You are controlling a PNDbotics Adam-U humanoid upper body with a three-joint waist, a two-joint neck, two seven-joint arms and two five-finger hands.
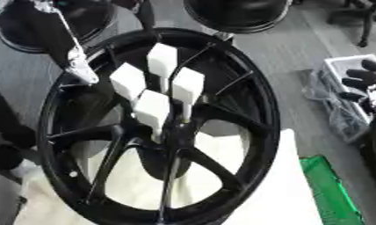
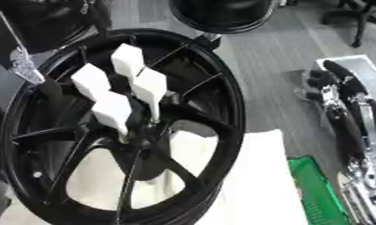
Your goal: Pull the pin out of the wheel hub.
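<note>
Four white block-headed pins [image 1: 153,107] stand up out of the centre of the glossy black spoked wheel hub [image 1: 241,110], clustered tight together, and that cluster sits left of the middle in both views. Each pin has a chunky, matte white rectangular head with flat faces and squared corners, tapering to a thin stem that drops into the hub's middle; the front one sits lowest, two flank it, one rises tallest at the back. Round them, the wheel is big, round and shiny, smooth black spokes fanning out to a deep rim, thin dark wire-like rods crossing the upper half. It lies tilted on a pale, soft-looking white sheet [image 1: 276,189] that shows through the gaps between the spokes. Out to the right, the right hand [image 2: 333,83], black with silver metal parts, hangs well apart from the wheel, fingers gently bent and relaxed, closed around nothing, over a clear plastic bin [image 1: 337,66] with a crinkled bag at its side. A bright green basket lies just beyond the sheet's right edge. Up at the top left a silvery metal arm piece [image 1: 76,61] reaches down to the rim; whether that is the left hand, and how its fingers stand, I cannot tell. Grey floor [image 1: 283,48] all around, more dark round shapes behind.
</note>
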